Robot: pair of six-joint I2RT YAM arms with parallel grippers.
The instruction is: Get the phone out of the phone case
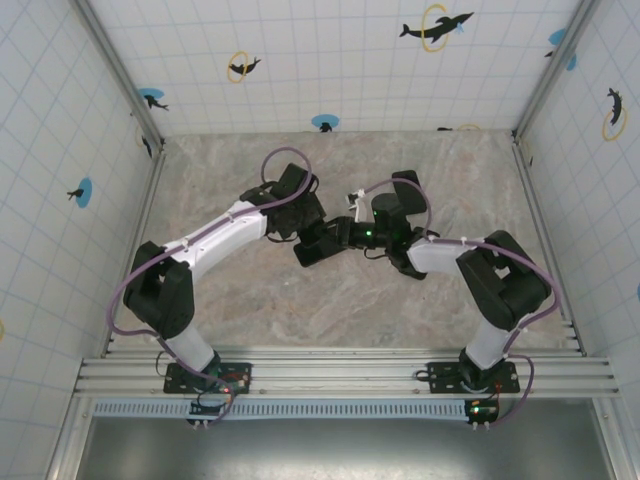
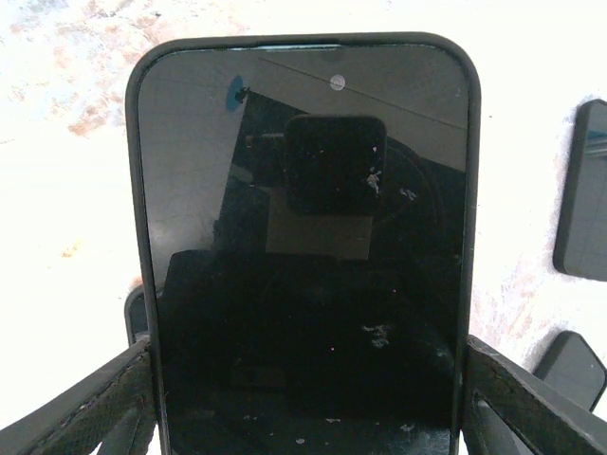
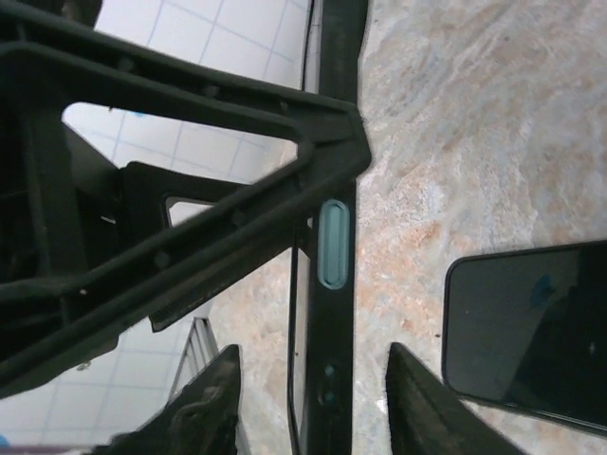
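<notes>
Left hand (image 2: 303, 412) clamps phone case (image 2: 472, 190) — right hand (image 3: 313, 379) loose astride edge.

Marble tabletop (image 1: 250, 300); tiled walls (image 1: 300, 50), dolphin stickers (image 1: 437, 27); dark slab (image 3: 531, 332) lying flat.

Top view: light is even and diffuse, and focus is sharp edge to edge. You get only faint, soft shadows on the table (image 1: 250, 310).
Left wrist view: the table is blown out to near white. The phone (image 2: 303, 284) glass stays dark and mirrors the camera, with its dust specks crisp.
Right wrist view: the marble is well exposed. The nearest black parts look slightly soft to you.
</notes>
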